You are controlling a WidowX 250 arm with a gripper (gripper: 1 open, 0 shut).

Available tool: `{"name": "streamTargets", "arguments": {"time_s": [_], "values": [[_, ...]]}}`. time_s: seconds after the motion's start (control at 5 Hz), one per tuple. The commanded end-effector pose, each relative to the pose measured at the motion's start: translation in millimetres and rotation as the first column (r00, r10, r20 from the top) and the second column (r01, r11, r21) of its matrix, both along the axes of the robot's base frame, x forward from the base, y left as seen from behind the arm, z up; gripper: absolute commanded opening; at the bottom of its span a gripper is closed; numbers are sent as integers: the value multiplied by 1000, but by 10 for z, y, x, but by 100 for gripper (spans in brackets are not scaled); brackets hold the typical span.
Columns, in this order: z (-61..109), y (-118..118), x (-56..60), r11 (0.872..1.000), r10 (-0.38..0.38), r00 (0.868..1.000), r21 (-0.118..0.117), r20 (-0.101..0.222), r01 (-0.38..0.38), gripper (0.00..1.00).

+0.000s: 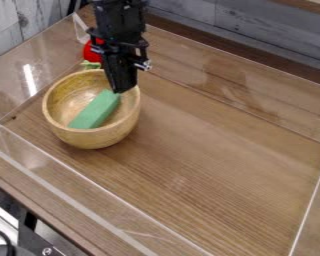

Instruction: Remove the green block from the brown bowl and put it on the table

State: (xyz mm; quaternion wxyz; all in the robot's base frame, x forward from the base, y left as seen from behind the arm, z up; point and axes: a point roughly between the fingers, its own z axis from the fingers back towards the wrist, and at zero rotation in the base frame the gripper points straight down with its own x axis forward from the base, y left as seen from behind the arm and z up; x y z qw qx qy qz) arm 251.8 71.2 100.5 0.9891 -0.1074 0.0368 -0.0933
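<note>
The brown bowl [59, 122] stands at the left of the table [216, 150]. Inside it the green block [93, 112] leans against the far right wall, with its upper end near the rim. My black gripper [120, 88] hangs straight down over that rim, and its fingertips sit at the block's upper end. The jaws look shut. From this view I cannot tell whether they pinch the block. The block still rests in the bowl.
A red round toy [91, 46] lies just behind the gripper, partly hidden by it. Low clear plastic walls [149, 225] run around the table's edge. Bare wood-grain surface stretches to the right of the bowl and in front of it.
</note>
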Motion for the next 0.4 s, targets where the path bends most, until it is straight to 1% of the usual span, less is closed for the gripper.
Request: {"name": "streamTargets", "arguments": {"time_s": [0.0,0.2], "values": [[225,108,0,998,54,996,25,74,-56,100],[155,183,-61,994,103,993,24,59,-105,100]]}}
